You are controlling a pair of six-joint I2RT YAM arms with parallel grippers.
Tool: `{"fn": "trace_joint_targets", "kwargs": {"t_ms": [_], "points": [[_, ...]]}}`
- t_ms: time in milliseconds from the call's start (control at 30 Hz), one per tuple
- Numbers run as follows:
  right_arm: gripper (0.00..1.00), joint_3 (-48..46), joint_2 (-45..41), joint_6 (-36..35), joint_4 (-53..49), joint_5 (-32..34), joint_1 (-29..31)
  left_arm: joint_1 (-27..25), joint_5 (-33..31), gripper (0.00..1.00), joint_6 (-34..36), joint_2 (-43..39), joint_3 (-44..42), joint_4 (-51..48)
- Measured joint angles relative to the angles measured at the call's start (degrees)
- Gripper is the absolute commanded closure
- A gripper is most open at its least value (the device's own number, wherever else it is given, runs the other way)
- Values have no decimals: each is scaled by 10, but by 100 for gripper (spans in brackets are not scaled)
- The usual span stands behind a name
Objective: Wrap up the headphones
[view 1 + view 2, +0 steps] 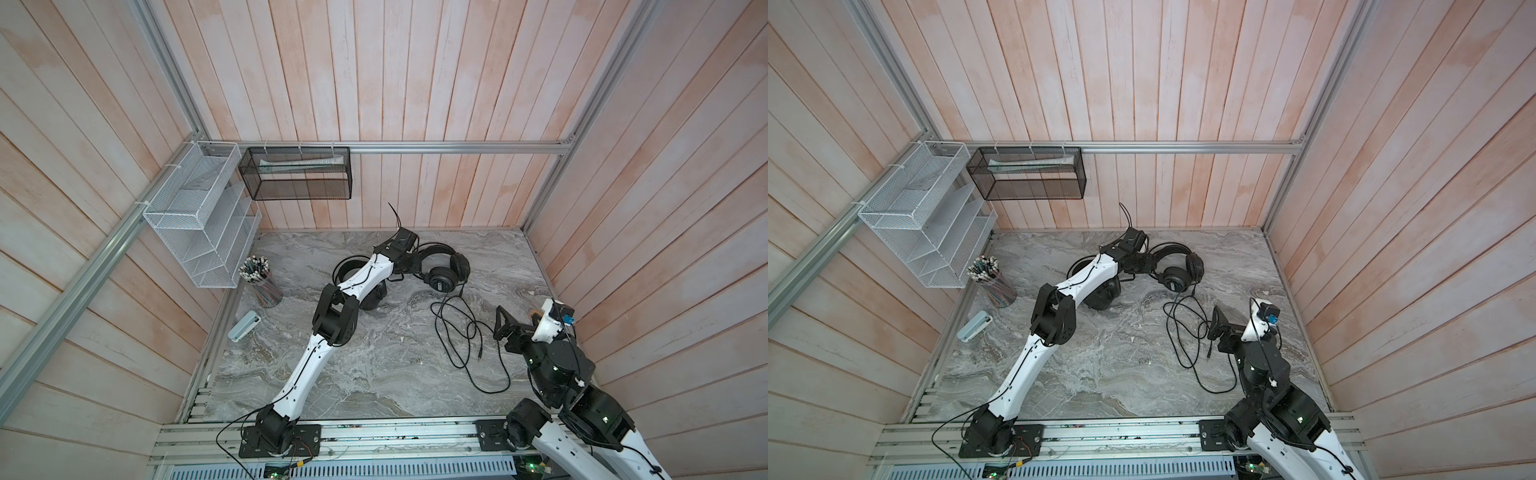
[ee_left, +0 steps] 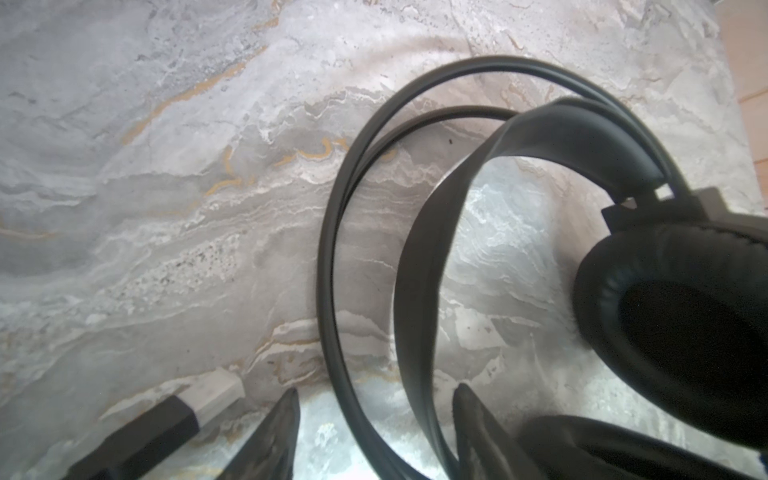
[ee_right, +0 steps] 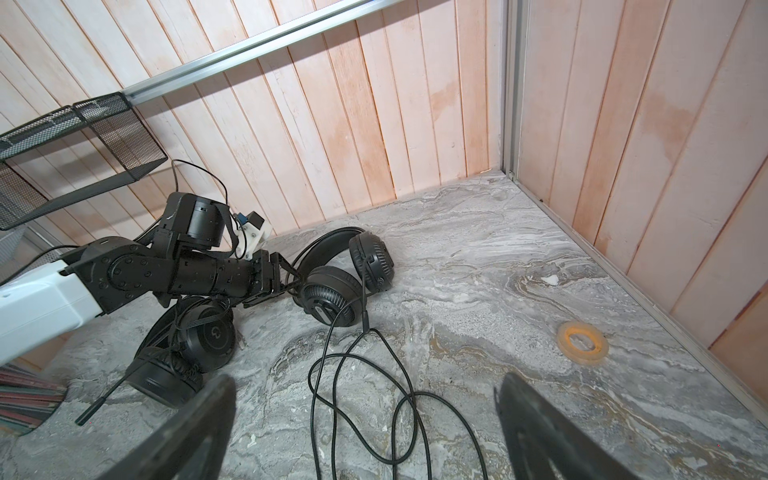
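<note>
Left gripper (image 2: 376,395), jaws apart, is straddling the headband (image 2: 419,291) of the headphones (image 1: 446,270) at 1 o'clock on the table (image 1: 374,374); second headset (image 1: 372,300) is lying under its arm; right gripper (image 3: 365,382), spread wide, is hovering by the cable (image 3: 365,307) at 3 o'clock.

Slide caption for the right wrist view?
Left pincer at the band of the grille-backed headset; its cable lies loose on the table.

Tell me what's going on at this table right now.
The left hand reaches to the far side, its open fingers either side of the headband of the grille-backed headset, not yet clamped. Its cable sprawls loose across the marble table. The right hand hangs open near the cable, holding nothing. A boom-mic headset lies under the left arm.
</note>
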Motion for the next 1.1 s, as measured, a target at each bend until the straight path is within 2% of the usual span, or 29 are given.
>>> {"fn": "trace_joint_targets", "kwargs": {"t_ms": [200,300,600,733,867,1100], "points": [[0,0,0,0,0,0,2,0,11,44,-10,13,13,2],[0,0,-1,0,0,0,2,0,19,51,-14,22,21,2],[0,0,-3,0,0,0,5,0,17,62,-17,26,23,-5],[0,0,-3,0,0,0,5,0,16,72,-21,26,23,-4],[0,0,-3,0,0,0,6,0,17,87,-36,23,20,-1],[0,0,-3,0,0,0,6,-4,19,100,-58,-24,-26,3]]}}
